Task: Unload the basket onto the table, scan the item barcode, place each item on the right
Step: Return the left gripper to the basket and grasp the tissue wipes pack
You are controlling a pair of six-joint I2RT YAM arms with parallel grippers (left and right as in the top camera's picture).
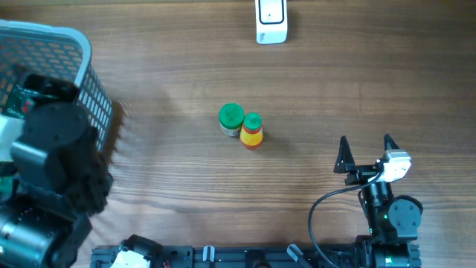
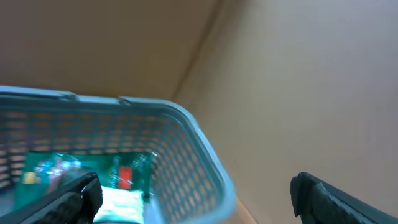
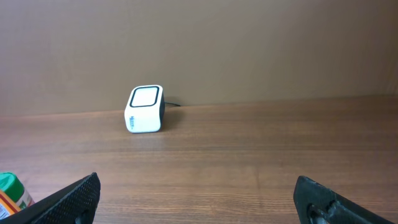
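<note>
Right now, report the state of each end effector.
Left end effector: open, holding nothing, by the basket.
Right end effector: open, holding nothing.

Wood-grain table (mid-brown), plain tan wall behind, soft even light

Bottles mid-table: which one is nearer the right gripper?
The yellow-and-red bottle with the small green cap. It stands on the right gripper's side of the wide-lidded green bottle, which is farther off.
</note>
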